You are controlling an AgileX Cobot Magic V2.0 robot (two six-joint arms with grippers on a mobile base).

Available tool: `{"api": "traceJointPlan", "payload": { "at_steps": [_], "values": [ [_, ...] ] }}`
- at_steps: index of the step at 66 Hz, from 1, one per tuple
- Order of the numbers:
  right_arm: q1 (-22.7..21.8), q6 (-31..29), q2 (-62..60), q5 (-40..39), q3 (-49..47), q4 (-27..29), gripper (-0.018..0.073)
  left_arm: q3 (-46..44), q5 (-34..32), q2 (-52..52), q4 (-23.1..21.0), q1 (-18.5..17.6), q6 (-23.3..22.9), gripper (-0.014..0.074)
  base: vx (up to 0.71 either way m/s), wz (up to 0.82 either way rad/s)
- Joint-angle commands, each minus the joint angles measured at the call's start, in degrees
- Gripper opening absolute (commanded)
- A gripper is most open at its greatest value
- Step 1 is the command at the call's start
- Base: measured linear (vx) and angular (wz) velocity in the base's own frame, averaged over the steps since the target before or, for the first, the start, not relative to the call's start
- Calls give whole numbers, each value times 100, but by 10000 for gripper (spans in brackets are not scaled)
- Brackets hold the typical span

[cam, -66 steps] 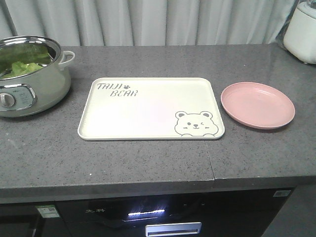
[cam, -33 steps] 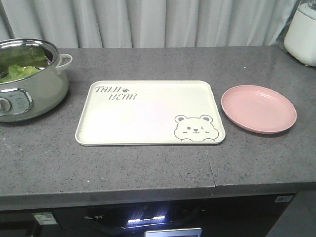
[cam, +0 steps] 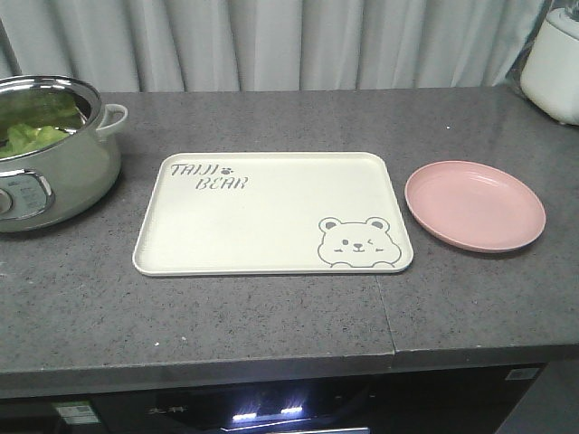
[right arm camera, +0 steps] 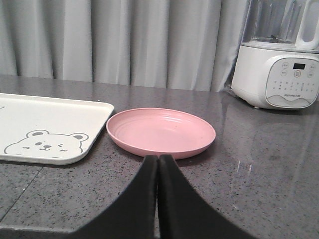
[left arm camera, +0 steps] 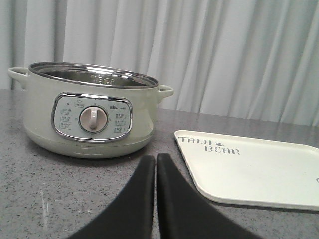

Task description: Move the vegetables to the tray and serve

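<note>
Green lettuce vegetables (cam: 32, 134) lie inside the pale green electric pot (cam: 50, 185) at the counter's left. The cream tray (cam: 271, 194) with its bear drawing and "TAIJI BEAR" lettering lies flat mid-counter with nothing on it. In the left wrist view my left gripper (left arm camera: 155, 158) is shut and holds nothing, low over the counter in front of the pot (left arm camera: 92, 117), with the tray (left arm camera: 259, 174) to its right. My right gripper (right arm camera: 158, 158) is likewise shut on nothing, just short of the pink plate (right arm camera: 160, 132). Neither gripper shows in the front view.
The round pink plate (cam: 475, 204) sits right of the tray. A white blender base (right arm camera: 276, 74) stands at the back right corner (cam: 554, 68). Grey curtains hang behind the counter. The counter's front edge (cam: 289, 366) drops to a dark appliance below.
The whole front view has shifted: pot, tray and plate have slid down in the picture, pot and tray also a little leftward, and more of the pot is cut off at the left edge. The objects keep their places relative to each other.
</note>
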Motion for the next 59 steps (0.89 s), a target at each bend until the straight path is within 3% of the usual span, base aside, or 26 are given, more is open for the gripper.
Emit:
{"api": "traceJointPlan", "payload": {
  "at_steps": [1,59],
  "values": [
    [-29,-37,18,-407,90,-8,-6,122,-427,-35,-10,-15,-7,-6,3,-1],
    [-29,-37,18,-407,90,-8,-6,122,-427,-35,-10,-15,-7,-6,3,-1]
  ]
}}
